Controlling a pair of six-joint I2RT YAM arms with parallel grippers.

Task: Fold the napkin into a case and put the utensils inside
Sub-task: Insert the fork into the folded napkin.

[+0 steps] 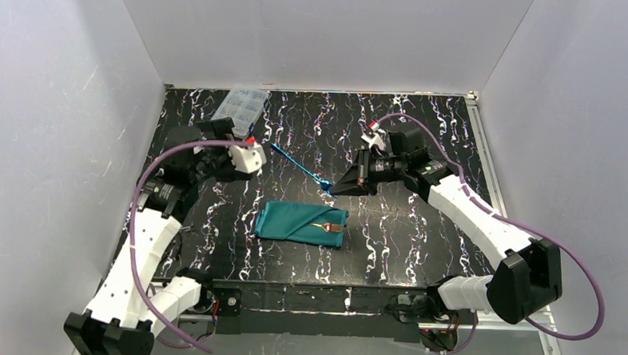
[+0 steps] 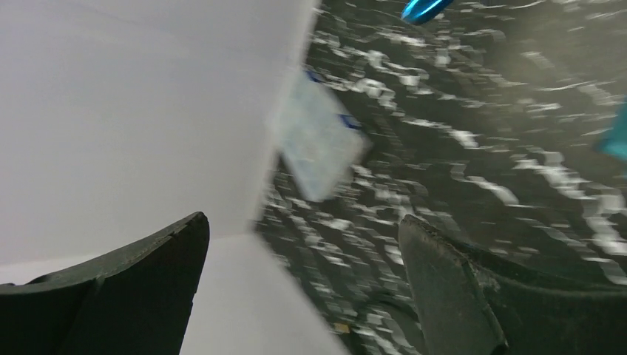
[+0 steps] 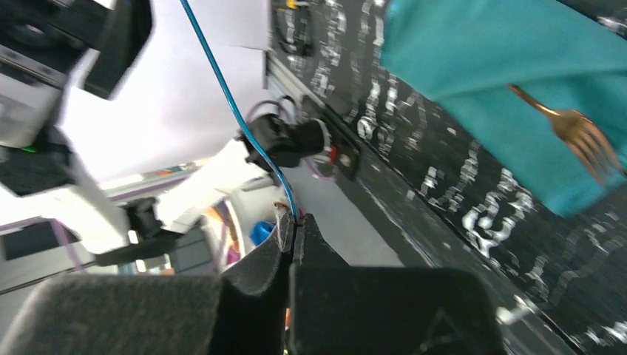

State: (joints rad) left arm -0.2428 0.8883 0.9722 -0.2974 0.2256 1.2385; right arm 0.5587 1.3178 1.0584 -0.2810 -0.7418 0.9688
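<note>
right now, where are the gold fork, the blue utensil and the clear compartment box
gold fork (image 1: pixel 329 226), top external view, on its handle near the tines
blue utensil (image 1: pixel 298 166), top external view, middle of its thin shaft
clear compartment box (image 1: pixel 242 105), top external view, centre of its lid

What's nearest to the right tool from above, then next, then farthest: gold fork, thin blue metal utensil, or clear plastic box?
1. Thin blue metal utensil, pinched in the right tool.
2. Gold metal fork, on the folded teal cloth, toward the bases.
3. Clear plastic compartment box, far-left back corner.
</note>
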